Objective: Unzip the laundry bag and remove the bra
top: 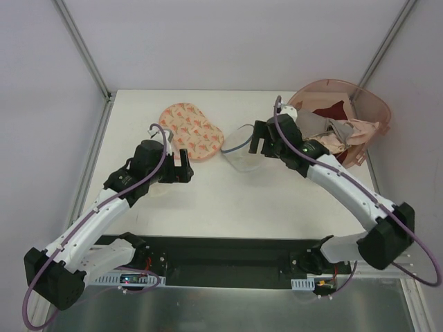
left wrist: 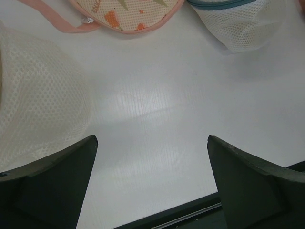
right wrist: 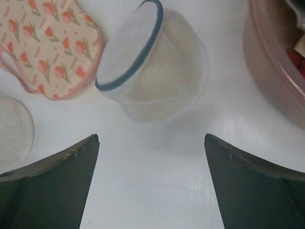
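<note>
The laundry bag (top: pixel 240 149), a white mesh dome with a dark blue-grey zipper rim, lies on the table (top: pixel 228 200) at centre. It appears zipped in the right wrist view (right wrist: pixel 152 71), where a pale yellowish tint shows through the mesh; the bra itself is not clearly visible. My right gripper (top: pixel 255 138) is open and empty just right of the bag, and the bag lies ahead of its fingertips (right wrist: pixel 151 136). My left gripper (top: pixel 185 166) is open and empty over bare table (left wrist: pixel 152 138), left of the bag (left wrist: pixel 238 24).
A flat pink pouch with red-orange prints (top: pixel 190 130) lies left of the bag. A pink translucent tub (top: pixel 374 111) with several garments stands at the back right. Another white mesh item (left wrist: pixel 38 105) lies beside my left gripper.
</note>
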You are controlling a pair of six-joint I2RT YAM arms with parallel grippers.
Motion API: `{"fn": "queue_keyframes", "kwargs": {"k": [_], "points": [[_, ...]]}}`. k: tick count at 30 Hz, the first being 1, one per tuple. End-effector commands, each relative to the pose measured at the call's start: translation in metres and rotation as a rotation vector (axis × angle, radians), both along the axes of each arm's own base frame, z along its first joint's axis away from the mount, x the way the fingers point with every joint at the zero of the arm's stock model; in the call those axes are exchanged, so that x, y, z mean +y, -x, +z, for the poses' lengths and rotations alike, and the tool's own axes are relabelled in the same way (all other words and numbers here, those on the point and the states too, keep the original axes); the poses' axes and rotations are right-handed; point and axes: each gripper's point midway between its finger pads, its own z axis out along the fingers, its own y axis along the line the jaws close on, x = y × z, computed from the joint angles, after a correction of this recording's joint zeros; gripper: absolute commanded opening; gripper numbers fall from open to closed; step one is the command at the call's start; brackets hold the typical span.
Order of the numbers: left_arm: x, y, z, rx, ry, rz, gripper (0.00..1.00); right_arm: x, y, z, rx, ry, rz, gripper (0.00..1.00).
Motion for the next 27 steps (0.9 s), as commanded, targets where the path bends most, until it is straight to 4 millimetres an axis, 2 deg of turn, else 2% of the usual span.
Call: {"fn": "queue_keyframes", "kwargs": {"k": [1,2,4,5,6,8,9,10,11,12,14,15,16,18,19,21,22,23,24,25,27], "points": [[0.000,0.004,0.001,-0.010,0.030,0.028,0.99,0.043,-0.050,0.018,-0.059,-0.177,-0.080,0.96],[-0.001,0.004,0.001,-0.010,0.033,0.025,0.99,0.053,-0.064,-0.001,-0.020,-0.191,-0.109,0.96],[0.000,0.008,-0.002,-0.002,0.029,0.020,0.99,0.062,-0.079,-0.015,0.012,-0.204,-0.145,0.96],[0.000,0.009,-0.002,-0.003,0.029,0.016,0.99,0.069,-0.088,-0.012,0.013,-0.229,-0.151,0.96],[0.001,0.010,-0.001,-0.004,0.030,0.016,0.99,0.074,-0.097,-0.036,0.057,-0.221,-0.178,0.96],[0.000,0.013,-0.001,0.001,0.039,0.002,0.99,0.086,-0.108,-0.040,0.065,-0.248,-0.182,0.99],[0.000,0.014,0.000,-0.002,0.044,0.003,0.99,0.091,-0.112,-0.060,0.100,-0.236,-0.191,0.94],[0.000,0.015,-0.001,0.002,0.043,0.004,0.99,0.094,-0.115,-0.065,0.109,-0.240,-0.197,0.86],[-0.004,0.018,-0.001,0.009,0.060,-0.019,0.99,0.096,-0.115,-0.071,0.125,-0.244,-0.198,0.72],[-0.005,0.019,-0.002,0.014,0.062,-0.024,0.99,0.097,-0.114,-0.077,0.136,-0.243,-0.200,0.39],[-0.005,0.021,-0.005,0.023,0.059,-0.030,0.99,0.098,-0.111,-0.071,0.125,-0.265,-0.198,0.01],[-0.004,0.022,-0.007,0.026,0.052,-0.031,0.99,0.097,-0.105,-0.071,0.124,-0.263,-0.191,0.01],[-0.004,0.022,-0.008,0.026,0.049,-0.033,0.99,0.097,-0.101,-0.051,0.084,-0.276,-0.166,0.01],[-0.003,0.023,-0.009,0.029,0.042,-0.037,0.99,0.097,-0.087,-0.033,0.053,-0.267,-0.126,0.01],[-0.004,0.023,-0.009,0.030,0.043,-0.040,0.99,0.096,-0.077,-0.011,0.027,-0.288,-0.100,0.01],[-0.005,0.022,-0.006,0.028,0.050,-0.040,0.99,0.098,-0.061,0.009,0.006,-0.311,-0.029,0.01],[-0.005,0.022,-0.004,0.026,0.051,-0.042,0.99,0.104,-0.048,0.011,0.034,-0.338,0.030,0.01],[-0.006,0.021,-0.003,0.025,0.052,-0.044,0.99,0.104,-0.037,0.029,0.015,-0.362,0.087,0.01],[-0.007,0.020,0.000,0.020,0.054,-0.048,0.99,0.108,-0.029,0.034,0.026,-0.375,0.132,0.01],[-0.007,0.020,0.002,0.014,0.055,-0.048,0.99,0.115,-0.010,0.035,0.088,-0.392,0.217,0.01],[-0.006,0.019,0.007,-0.007,0.053,-0.051,0.99,0.118,0.009,0.040,0.106,-0.389,0.324,0.01]]}}
